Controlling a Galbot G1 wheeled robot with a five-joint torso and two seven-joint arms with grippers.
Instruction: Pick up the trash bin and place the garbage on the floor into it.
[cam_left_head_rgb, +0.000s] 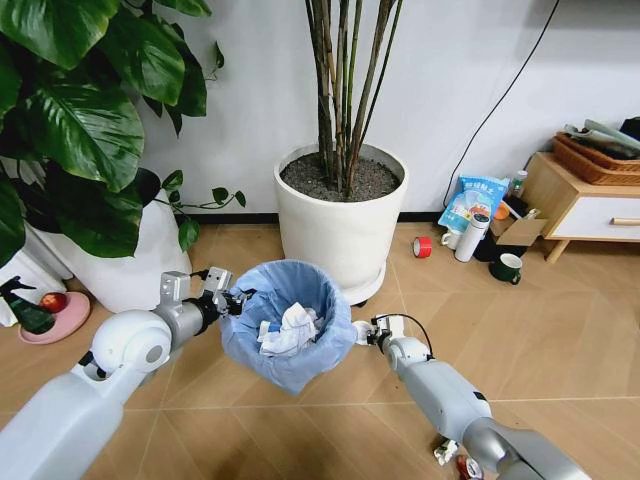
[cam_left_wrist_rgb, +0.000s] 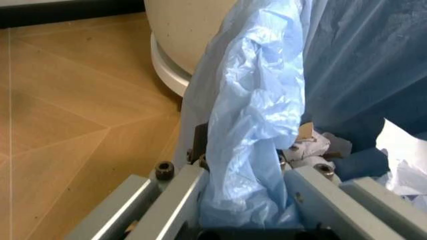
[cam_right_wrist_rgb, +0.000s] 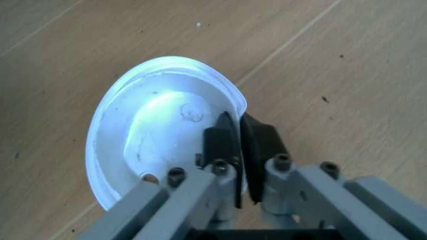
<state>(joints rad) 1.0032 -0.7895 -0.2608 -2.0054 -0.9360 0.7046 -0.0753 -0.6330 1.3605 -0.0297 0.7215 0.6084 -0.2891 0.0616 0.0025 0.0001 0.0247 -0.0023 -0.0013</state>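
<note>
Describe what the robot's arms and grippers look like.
Both arms are smooth light-grey shells with rounded joints. The left gripper and right gripper have grey metal linkage bars with dark bolts, black finger pads, and thin black cables near the wrists.

Quick count of what's around: one trash bin (cam_left_head_rgb: 288, 325) with a light blue liner, and a clump of crumpled white paper wads (cam_left_head_rgb: 290, 331) inside it — can't separate them well enough to number them. One white cup (cam_right_wrist_rgb: 163, 127). Two grippers — the left gripper (cam_left_head_rgb: 232, 297) and the right gripper (cam_left_head_rgb: 366, 333). On the floor (cam_left_head_rgb: 560, 330) near the right arm, two litter bits: one black-and-white wrapper, one crushed red can (cam_left_head_rgb: 463, 466). Two big white plant pots (cam_left_head_rgb: 342, 222), one red tape roll (cam_left_head_rgb: 422, 246), one dark green mug (cam_left_head_rgb: 509, 267).
</note>
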